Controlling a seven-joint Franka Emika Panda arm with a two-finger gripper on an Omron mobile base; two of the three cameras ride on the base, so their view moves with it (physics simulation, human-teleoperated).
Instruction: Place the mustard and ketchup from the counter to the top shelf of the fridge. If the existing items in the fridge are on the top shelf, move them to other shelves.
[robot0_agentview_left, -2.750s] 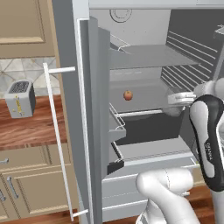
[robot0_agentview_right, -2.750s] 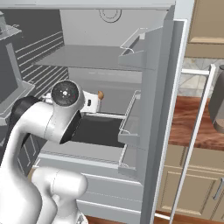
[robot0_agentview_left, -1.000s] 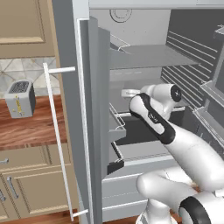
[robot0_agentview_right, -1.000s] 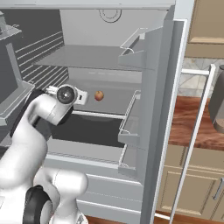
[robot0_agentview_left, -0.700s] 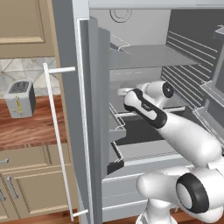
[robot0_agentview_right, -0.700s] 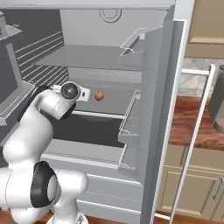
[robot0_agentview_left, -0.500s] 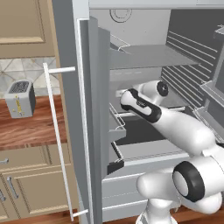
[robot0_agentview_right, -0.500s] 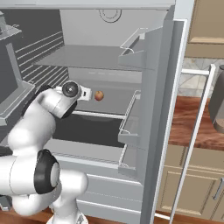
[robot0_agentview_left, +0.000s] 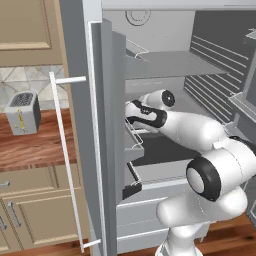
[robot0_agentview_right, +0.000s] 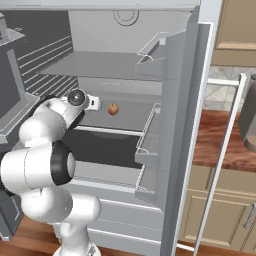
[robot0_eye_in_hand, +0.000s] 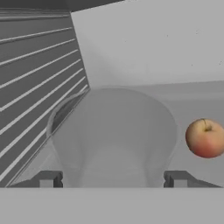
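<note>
Reaching into the fridge (robot0_agentview_right: 200, 60), the gripper (robot0_eye_in_hand: 113, 179) stands wide open, holding nothing. The apple (robot0_eye_in_hand: 205, 138) (red-orange) lies ahead, right of the fingertips (robot0_eye_in_hand: 48, 179), apart.

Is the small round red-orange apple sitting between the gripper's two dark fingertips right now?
No, in the hand view the apple rests on the grey shelf off to one side, outside the open gripper.
</note>
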